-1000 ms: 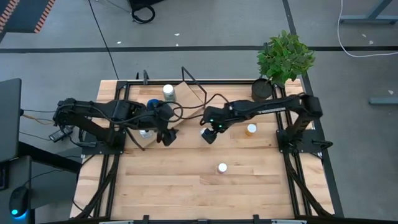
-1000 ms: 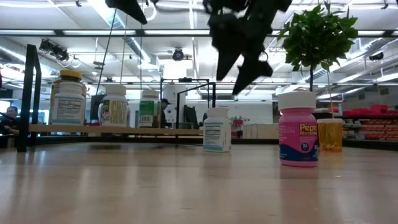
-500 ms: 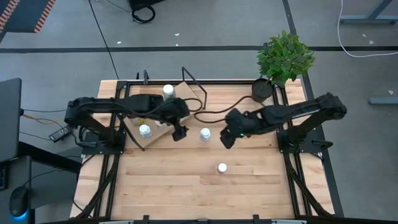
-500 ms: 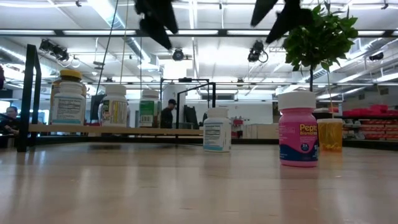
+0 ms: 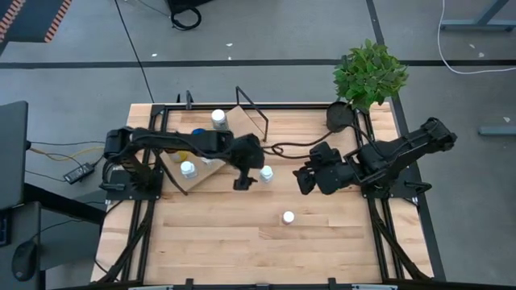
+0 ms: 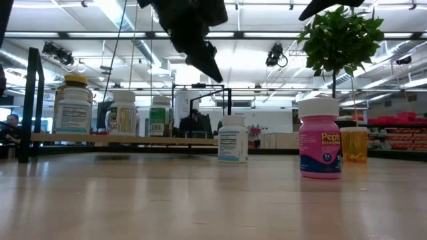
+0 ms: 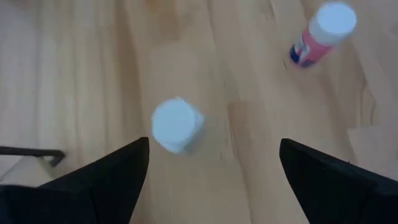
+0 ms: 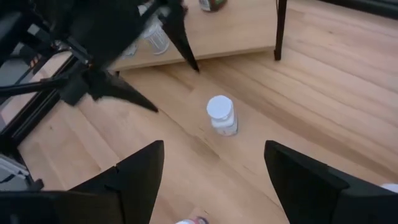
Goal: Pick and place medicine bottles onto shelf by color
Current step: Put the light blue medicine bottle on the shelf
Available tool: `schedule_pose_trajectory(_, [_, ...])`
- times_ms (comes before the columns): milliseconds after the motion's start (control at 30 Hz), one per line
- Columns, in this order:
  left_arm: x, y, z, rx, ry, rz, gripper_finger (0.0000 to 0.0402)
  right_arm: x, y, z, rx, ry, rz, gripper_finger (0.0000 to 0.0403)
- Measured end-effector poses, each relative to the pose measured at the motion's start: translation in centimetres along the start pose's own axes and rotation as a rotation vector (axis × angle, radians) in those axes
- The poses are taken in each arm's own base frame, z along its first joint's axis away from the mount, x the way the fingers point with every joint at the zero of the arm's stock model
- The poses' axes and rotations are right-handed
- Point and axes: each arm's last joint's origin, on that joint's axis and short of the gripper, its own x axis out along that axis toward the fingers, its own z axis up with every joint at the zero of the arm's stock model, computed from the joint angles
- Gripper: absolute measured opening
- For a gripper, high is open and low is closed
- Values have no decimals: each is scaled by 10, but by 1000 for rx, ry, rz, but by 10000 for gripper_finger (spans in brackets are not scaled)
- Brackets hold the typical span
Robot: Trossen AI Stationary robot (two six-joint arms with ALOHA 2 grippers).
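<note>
While the left gripper (image 5: pixel 244 182) hovers spread and empty just left of the white bottle (image 5: pixel 266 173) on the counter (image 5: pixel 322 234) — reach step — next: descend, straddle, clench. Right gripper (image 5: pixel 303 180) released, idle near right.

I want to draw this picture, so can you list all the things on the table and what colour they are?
Shelf: one, light wood with a black wire frame, far left part of the table.
Bottles on the shelf: four show in the low view, white ones and a yellow-capped one at the end.
White bottle: one, white cap, on the table beside the shelf.
Pink bottle: one, pink with a white cap, alone near the table's middle.
Orange bottle: one, low view only, beyond the pink one.
Plant: one, green, in a black pot, far right corner.
Left tool: black, open, above the table next to the white bottle.
Right tool: black, open, empty, right of the white bottle.
</note>
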Motion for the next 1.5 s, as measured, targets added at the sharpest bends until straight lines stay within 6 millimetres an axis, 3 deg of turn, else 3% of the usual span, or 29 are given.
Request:
schedule_pose_trajectory(233, [29,5,-3,51,20,5,354,5,3,-2,90,-3,-9,284])
schedule_pose_trajectory(533, [51,5,-2,67,-4,-30,348,9,5,-4,186,-3,-17,284])
schedule_pose_trajectory(1333, [78,19,-11,-15,24,-17,347,9,5,-4,218,-18,-20,284])
schedule_pose_trajectory(1500, [80,19,-12,-16,27,-18,325,9,4,-4,208,-18,-22,284])
